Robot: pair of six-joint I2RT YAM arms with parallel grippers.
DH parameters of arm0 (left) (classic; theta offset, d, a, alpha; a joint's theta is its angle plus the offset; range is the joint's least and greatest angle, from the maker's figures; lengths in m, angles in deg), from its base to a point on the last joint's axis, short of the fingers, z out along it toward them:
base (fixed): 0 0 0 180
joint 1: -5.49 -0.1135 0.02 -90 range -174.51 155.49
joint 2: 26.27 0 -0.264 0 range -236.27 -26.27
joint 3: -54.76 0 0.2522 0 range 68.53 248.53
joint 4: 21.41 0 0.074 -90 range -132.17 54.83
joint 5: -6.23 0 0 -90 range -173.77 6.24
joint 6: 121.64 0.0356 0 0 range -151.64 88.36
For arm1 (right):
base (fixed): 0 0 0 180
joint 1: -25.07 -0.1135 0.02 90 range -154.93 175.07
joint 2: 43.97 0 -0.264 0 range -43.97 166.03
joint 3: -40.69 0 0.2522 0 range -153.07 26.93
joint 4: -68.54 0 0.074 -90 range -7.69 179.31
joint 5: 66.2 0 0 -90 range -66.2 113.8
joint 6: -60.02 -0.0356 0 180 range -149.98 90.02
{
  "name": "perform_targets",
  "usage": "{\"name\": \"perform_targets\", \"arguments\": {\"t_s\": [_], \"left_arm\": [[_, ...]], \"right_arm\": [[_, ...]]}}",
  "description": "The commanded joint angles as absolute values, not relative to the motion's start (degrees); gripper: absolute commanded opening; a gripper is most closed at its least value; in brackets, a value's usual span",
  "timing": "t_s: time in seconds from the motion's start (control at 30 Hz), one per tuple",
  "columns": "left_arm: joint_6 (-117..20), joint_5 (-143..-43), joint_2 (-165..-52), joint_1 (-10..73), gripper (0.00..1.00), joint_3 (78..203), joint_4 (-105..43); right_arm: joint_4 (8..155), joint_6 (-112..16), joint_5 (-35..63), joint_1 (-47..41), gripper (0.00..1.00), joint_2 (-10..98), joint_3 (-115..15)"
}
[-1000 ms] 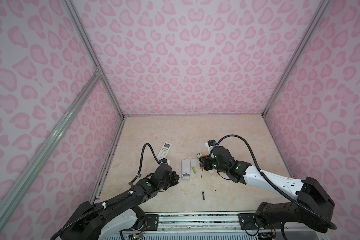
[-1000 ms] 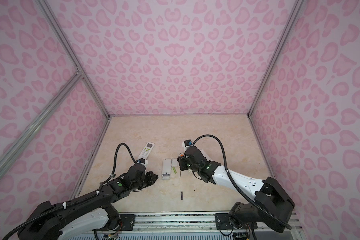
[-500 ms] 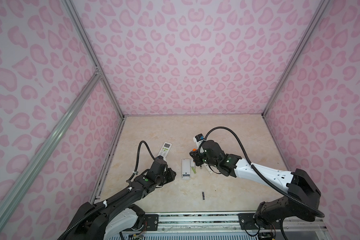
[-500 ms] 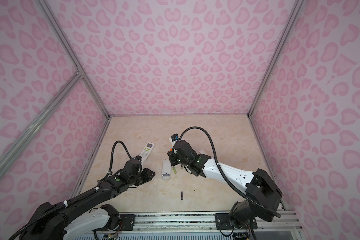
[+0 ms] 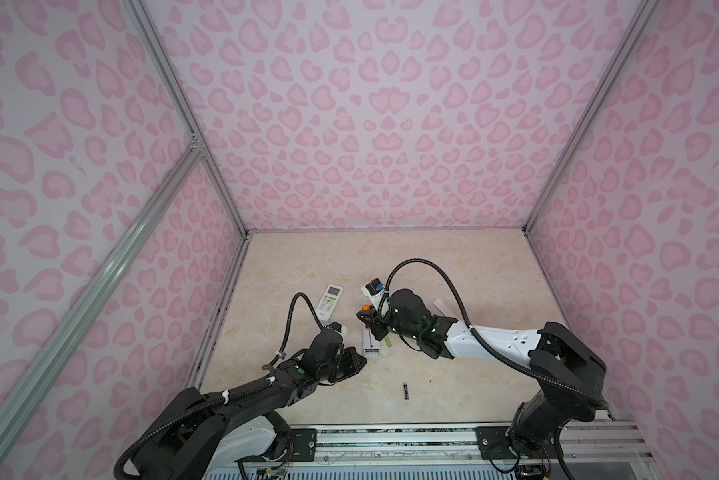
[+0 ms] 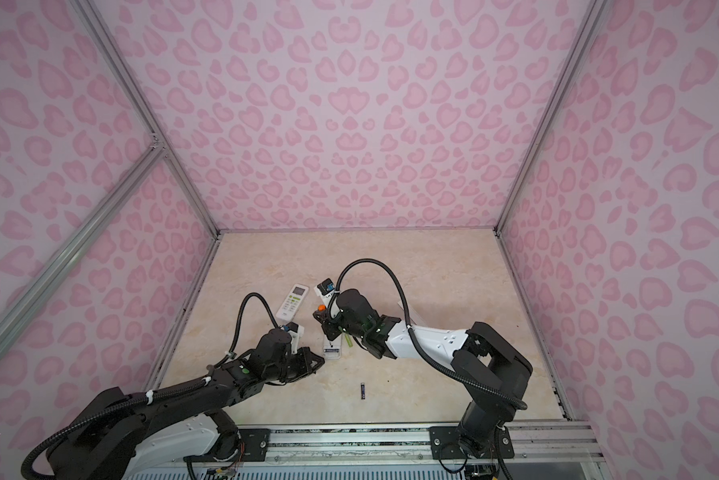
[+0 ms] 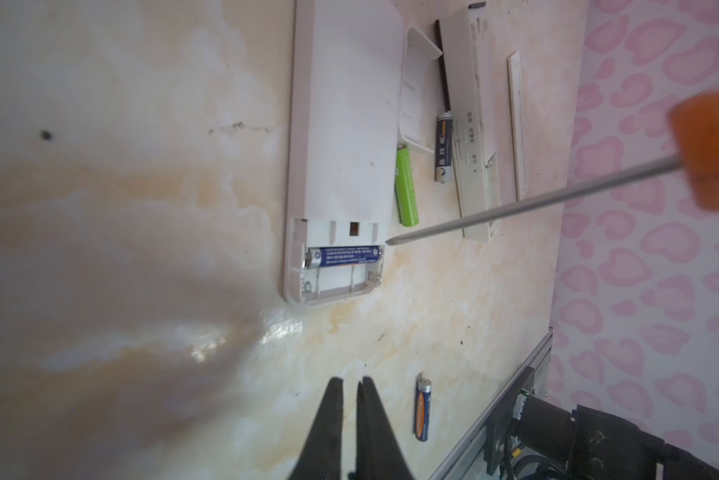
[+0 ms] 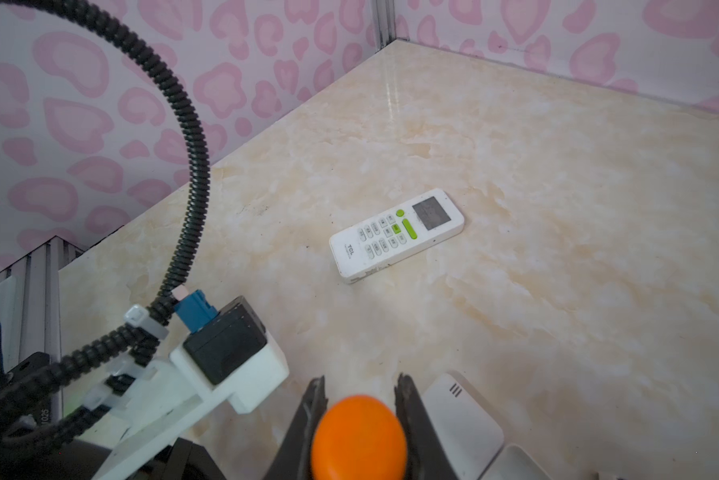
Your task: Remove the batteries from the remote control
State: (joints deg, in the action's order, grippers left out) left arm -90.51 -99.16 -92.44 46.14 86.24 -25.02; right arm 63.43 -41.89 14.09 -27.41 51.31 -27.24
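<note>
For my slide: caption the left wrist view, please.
Screwdriver tip at the one battery in the open compartment of the face-down remote.

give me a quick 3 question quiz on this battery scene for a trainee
1. True or false: the battery bay of the open remote holds one blue cell.
2. What does the right gripper grip? A) a green battery B) the screwdriver C) the remote's lid
3. In the left wrist view, how many batteries lie loose on the table?

Key
1. True; the slot beside it is empty.
2. B, by its orange handle.
3. Three: green battery, black battery, blue battery.
</note>
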Motion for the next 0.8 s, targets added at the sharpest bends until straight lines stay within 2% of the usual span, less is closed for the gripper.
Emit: {"name": "perform_targets", "arguments": {"t_s": [0.0,0.77], "left_arm": [[-92.3,-99.9,-94.1,46.5,0.12,86.4,-19.8],[-92.1,-97.9,-100.8,46.5,0.10,88.1,-20.2]], "right_arm": [[57.1,-39.7,11.8,-27.5,0.00,52.3,-26.0],[55.8,-37.6,14.4,-27.5,0.00,51.0,-21.3]]}}
